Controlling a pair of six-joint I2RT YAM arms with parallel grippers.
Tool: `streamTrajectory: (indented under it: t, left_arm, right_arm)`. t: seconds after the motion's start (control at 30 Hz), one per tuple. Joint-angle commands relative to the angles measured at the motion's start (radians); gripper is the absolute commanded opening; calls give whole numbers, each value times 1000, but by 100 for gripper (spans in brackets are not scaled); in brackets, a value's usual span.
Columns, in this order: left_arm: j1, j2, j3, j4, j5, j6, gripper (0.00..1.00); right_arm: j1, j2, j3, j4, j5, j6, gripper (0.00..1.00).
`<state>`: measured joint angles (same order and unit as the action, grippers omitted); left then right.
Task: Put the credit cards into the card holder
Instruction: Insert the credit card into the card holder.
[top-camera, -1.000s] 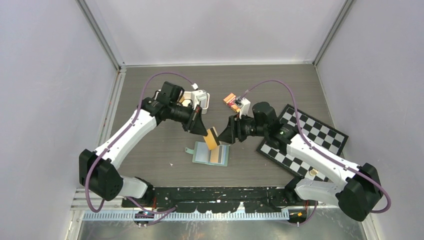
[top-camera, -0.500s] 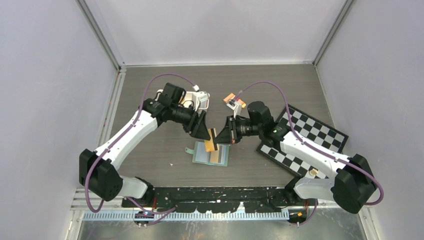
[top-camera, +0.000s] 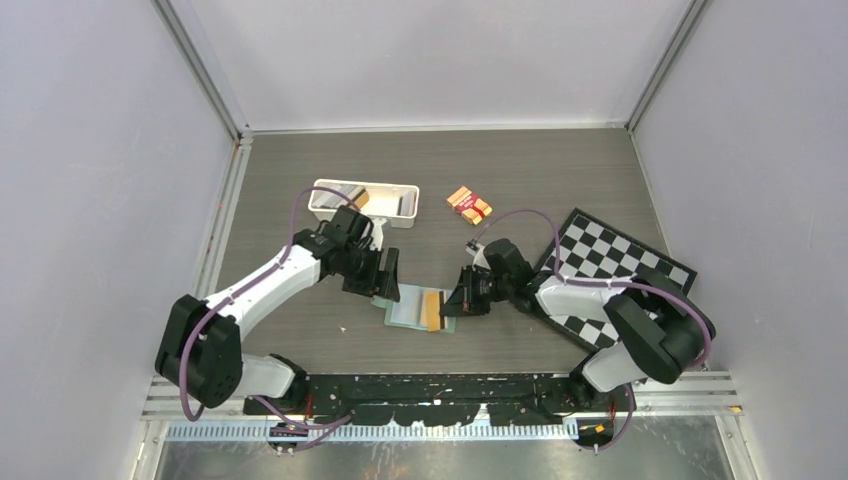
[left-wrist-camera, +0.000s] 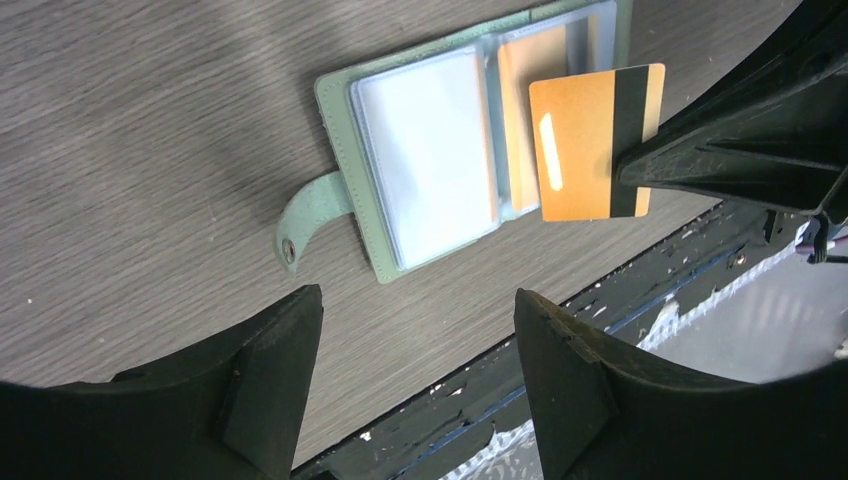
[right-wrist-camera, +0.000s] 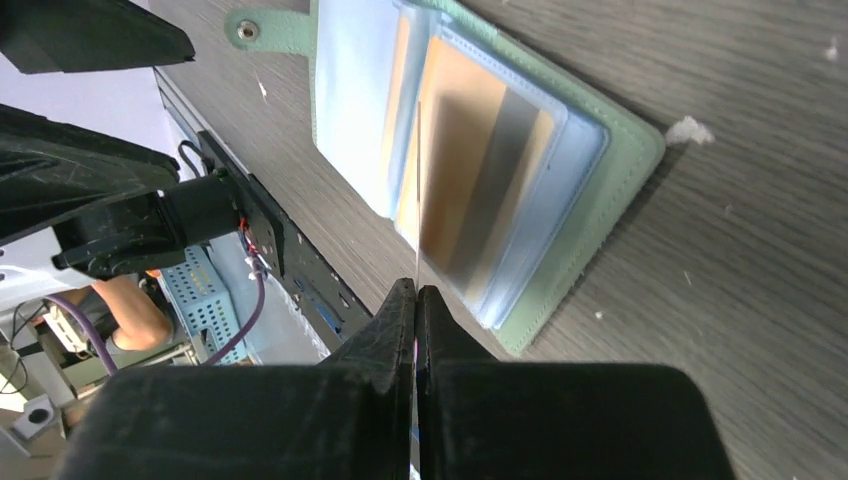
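Note:
The sage-green card holder lies open on the table, clasp tab to its left. My right gripper is shut on a gold credit card with a black stripe, holding it just above the holder's right-hand pockets. In the right wrist view that card shows edge-on between the shut fingertips. Another gold card sits in a clear pocket. My left gripper stands open and empty beside the holder's left edge.
A long white tray with flat cards in it stands at the back left. An orange-and-red packet lies behind the holder. A checkerboard mat lies under the right arm. The table's front rail is close by.
The gold card passed from the left gripper to the right: the left opened and let go, the right shut on it. Both arms came down toward the holder.

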<state>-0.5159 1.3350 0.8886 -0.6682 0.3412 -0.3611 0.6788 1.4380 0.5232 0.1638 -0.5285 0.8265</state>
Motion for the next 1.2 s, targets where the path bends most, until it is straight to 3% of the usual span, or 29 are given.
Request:
streamTrajectory:
  t: [0.0,0.27,1.17]
  left_arm:
    - [1,21,-14,94,-19,-53,72]
    - [1,116,-6,116,-10,-26,67]
    - [1,261,26,106,-46,5,43]
  right_arm:
    - [2,47,6,190,-33,67,0]
    - [2,118,-6,291,-64,110,0]
    - [3,216,-19,313,-35,218,0]
